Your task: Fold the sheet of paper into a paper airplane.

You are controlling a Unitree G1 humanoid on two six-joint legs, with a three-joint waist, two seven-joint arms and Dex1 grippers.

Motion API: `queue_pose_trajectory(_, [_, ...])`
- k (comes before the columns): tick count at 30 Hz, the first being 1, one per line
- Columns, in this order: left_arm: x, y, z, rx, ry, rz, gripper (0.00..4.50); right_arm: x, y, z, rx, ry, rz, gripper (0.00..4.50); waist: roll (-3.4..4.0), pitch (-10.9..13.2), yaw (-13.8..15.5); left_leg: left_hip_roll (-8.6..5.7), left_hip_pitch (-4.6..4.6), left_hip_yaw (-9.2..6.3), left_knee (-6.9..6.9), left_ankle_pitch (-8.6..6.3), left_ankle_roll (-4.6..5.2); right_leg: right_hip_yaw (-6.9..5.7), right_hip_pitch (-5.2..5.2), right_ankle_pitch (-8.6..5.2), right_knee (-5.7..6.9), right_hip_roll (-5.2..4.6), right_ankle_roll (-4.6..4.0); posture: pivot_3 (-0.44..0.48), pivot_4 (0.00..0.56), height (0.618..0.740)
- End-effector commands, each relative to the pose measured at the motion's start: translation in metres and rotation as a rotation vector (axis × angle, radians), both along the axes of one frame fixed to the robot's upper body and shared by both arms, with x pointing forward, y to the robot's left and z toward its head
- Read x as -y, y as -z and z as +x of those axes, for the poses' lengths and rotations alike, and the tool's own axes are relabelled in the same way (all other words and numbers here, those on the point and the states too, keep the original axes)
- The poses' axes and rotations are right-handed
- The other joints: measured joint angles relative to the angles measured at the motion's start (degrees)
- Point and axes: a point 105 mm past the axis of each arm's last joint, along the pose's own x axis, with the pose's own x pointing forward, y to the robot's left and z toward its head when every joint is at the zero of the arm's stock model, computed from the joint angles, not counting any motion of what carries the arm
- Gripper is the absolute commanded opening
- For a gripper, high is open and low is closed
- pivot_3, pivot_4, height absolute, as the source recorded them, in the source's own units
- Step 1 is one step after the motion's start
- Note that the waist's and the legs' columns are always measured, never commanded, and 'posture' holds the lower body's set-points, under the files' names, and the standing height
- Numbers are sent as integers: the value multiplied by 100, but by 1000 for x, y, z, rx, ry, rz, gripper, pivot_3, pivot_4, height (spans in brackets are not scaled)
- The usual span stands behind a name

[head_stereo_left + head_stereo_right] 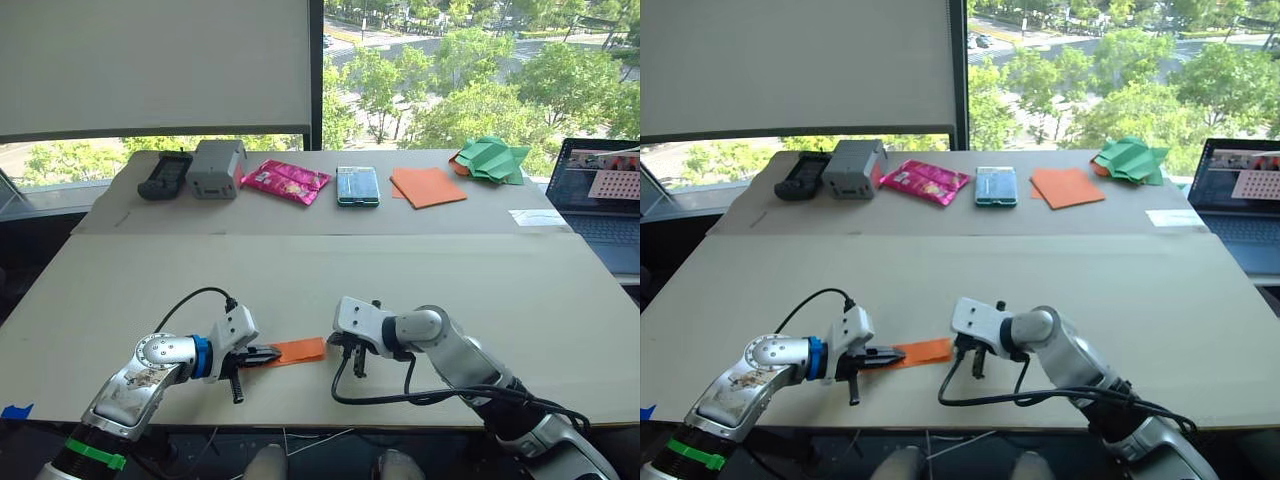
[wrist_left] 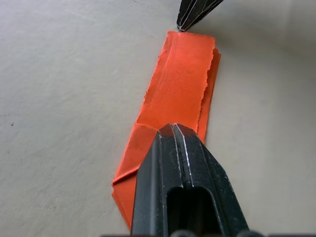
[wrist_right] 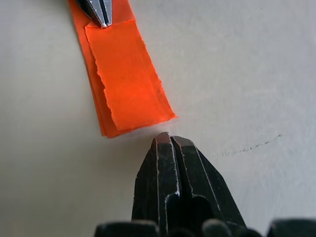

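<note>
Pressing our left gripper's (image 1: 268, 353) closed tips on the folded paper airplane (image 1: 298, 351) near the table's (image 1: 420, 270) front edge, we keep our right gripper (image 1: 352, 362) shut, empty, just beside it; next, opening wings probably needs a pinch.

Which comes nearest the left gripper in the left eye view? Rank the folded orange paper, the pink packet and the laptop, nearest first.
1. The folded orange paper, lying at the left gripper on the near table.
2. The pink packet, at the table's far side.
3. The laptop, far right.
</note>
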Motion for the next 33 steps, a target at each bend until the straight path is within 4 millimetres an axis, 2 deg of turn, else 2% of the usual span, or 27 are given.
queue_pose_trajectory(1, [-6,10,-1,-39,-22,34,0,-15,-26,-9,21,-68,137,48,-1,12,-18,1,0,0,0,0,0,0,-1,0,1,0,0,0,150,702])
queue_pose_trajectory(6, [-5,10,-2,-39,-19,34,0,-30,-33,-9,37,-80,193,48,4,22,-66,2,3,0,-2,1,1,-1,-5,0,2,0,0,0,150,702])
queue_pose_trajectory(10, [-5,10,-2,-39,-22,34,0,-43,-21,-10,24,-88,163,48,4,23,-70,2,2,0,-2,0,1,0,-8,0,1,0,0,0,150,702])
queue_pose_trajectory(18, [-5,2,3,-14,-32,25,0,-30,33,-10,-98,-22,-38,48,7,21,-80,2,5,0,-5,0,1,1,-9,0,2,0,0,0,150,702])
queue_pose_trajectory(24, [5,-10,13,24,-26,-2,0,-25,42,-11,-127,-13,-84,48,7,20,-82,2,7,0,-5,0,0,0,-8,0,3,0,0,0,150,702])
queue_pose_trajectory(29, [8,-8,19,29,-35,-11,0,-26,43,-15,-132,-18,-88,48,4,18,-87,2,8,0,-4,0,1,0,-7,0,4,1,0,0,150,702])
queue_pose_trajectory(33, [8,4,13,1,-18,17,0,-26,43,-15,-132,-15,-90,48,4,14,-86,1,11,0,-4,1,1,0,-4,0,5,1,0,0,150,702])
